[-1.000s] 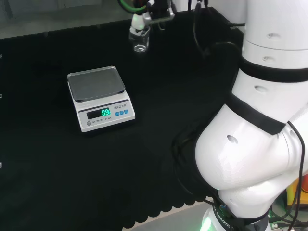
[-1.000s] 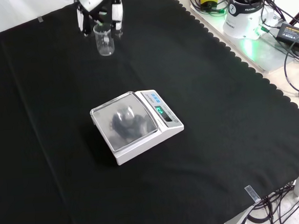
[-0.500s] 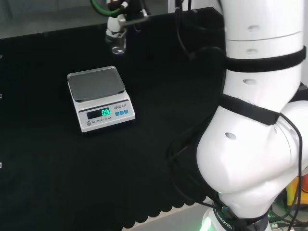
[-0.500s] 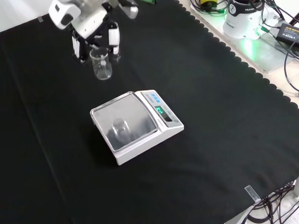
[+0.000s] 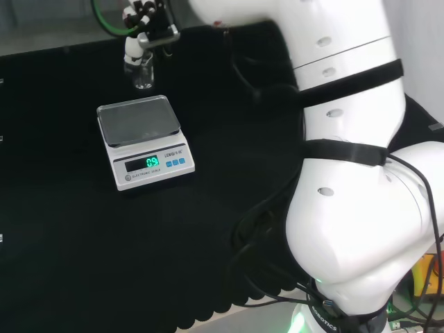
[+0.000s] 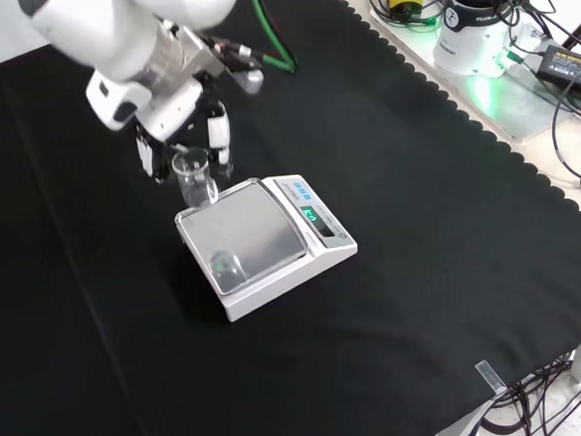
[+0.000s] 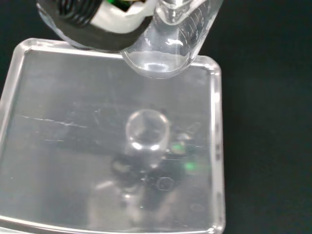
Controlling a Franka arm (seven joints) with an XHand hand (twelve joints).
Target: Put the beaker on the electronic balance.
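Clear glass beaker hangs clasped in the hand, at twelve o'clock from the electronic balance in the head view. Front view: the hand's fingers curl round the beaker, just off the pan's ten o'clock corner above the black tabletop. Wrist view: its base overlaps the pan's edge.

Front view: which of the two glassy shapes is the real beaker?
The clear glass beaker gripped by the black and white hand; the other is a reflection in the steel pan of the white electronic balance.
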